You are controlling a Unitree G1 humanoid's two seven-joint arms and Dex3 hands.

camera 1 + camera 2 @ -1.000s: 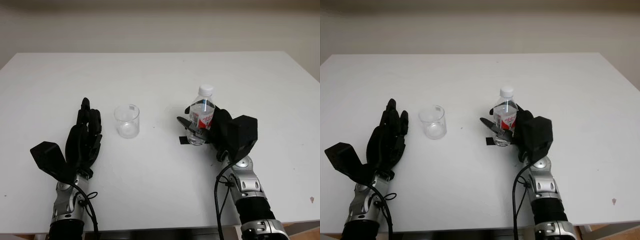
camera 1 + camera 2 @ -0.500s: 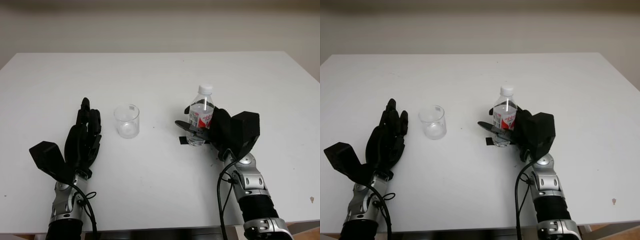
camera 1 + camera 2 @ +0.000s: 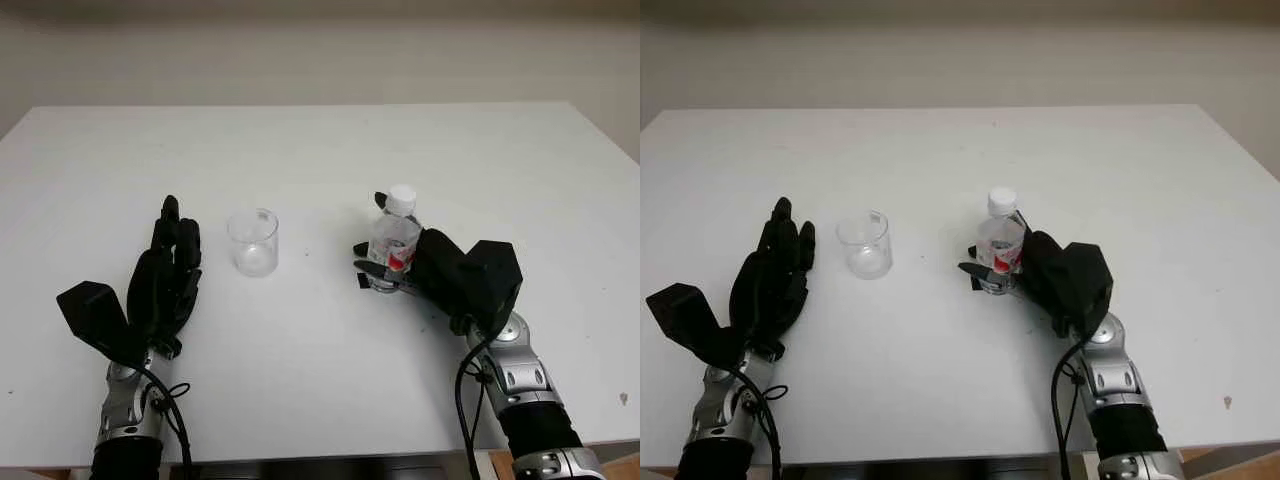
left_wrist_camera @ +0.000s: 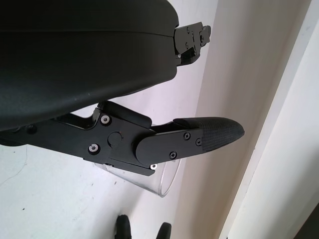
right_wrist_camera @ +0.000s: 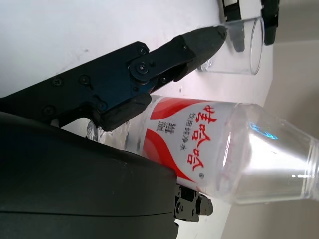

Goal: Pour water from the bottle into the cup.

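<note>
the right hand (image 3: pixel 430 275) is opening round the bottle (image 3: pixel 393 240), right of centre on the table (image 3: pixel 330 150). the cup (image 3: pixel 253 241) stands well to its left, so the pour goes leftward. the bottle's long axis is near upright, white cap (on) tipped slightly right. the left hand (image 3: pixel 165 280), open, sits just left of the cup.

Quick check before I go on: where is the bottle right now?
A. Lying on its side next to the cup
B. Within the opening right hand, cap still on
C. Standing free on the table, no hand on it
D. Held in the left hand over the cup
B: the right hand is opening around the bottle, whose white cap is on; the cup stands apart, beside the open left hand.
</note>
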